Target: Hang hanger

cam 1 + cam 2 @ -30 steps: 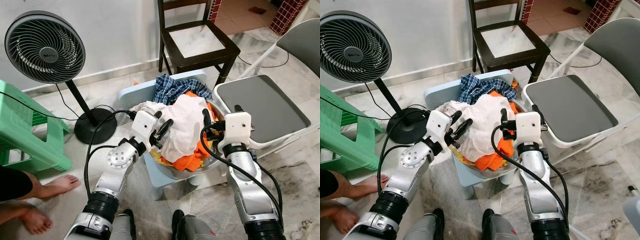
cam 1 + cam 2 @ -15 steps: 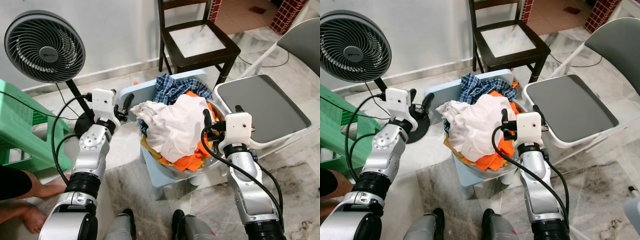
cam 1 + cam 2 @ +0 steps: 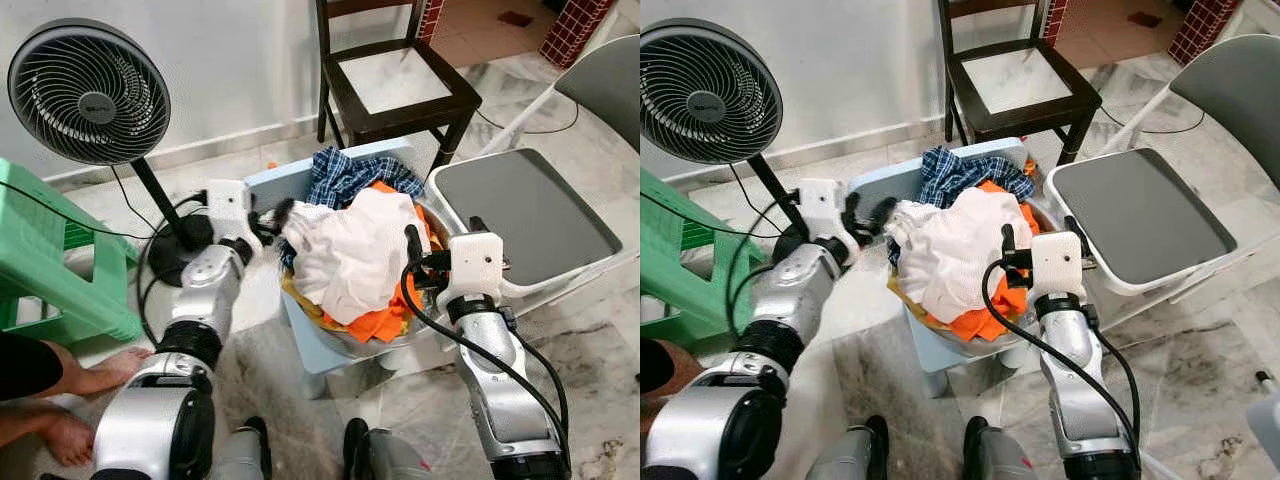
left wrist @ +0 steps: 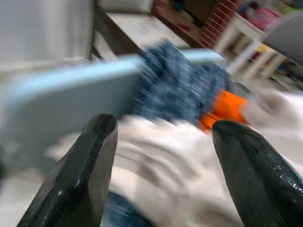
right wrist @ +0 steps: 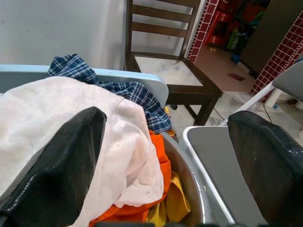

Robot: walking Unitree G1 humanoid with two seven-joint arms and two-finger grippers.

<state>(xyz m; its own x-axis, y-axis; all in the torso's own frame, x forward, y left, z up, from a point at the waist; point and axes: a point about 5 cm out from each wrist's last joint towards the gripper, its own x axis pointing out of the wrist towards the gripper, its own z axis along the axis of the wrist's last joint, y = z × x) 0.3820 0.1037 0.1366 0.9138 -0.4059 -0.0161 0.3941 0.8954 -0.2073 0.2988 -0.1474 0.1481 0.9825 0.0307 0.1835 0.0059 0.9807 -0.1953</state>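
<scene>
A heap of laundry fills a metal basin (image 5: pixel 185 177) that stands on a light blue stool (image 3: pixel 300 177). A white cloth (image 3: pixel 350 255) lies on top, over orange cloth (image 3: pixel 385 322), with a blue plaid shirt (image 3: pixel 352 176) at the back. My left gripper (image 3: pixel 272 216) is open at the left edge of the white cloth, with nothing between its fingers. In the left wrist view the white cloth (image 4: pixel 165 163) is blurred just ahead. My right gripper (image 3: pixel 440 235) is open at the basin's right rim, its fingers pointing over the heap.
A standing fan (image 3: pixel 90 95) and a green plastic stool (image 3: pixel 50 270) are on the left. A dark wooden chair (image 3: pixel 400 85) stands behind the basin. A grey-seated folding chair (image 3: pixel 530 215) is close on the right. A person's bare feet (image 3: pixel 105 372) rest at lower left.
My left arm lifted off the heap and swung out to the left. It has now come back in to the left edge of the white cloth. The right arm has barely moved.
</scene>
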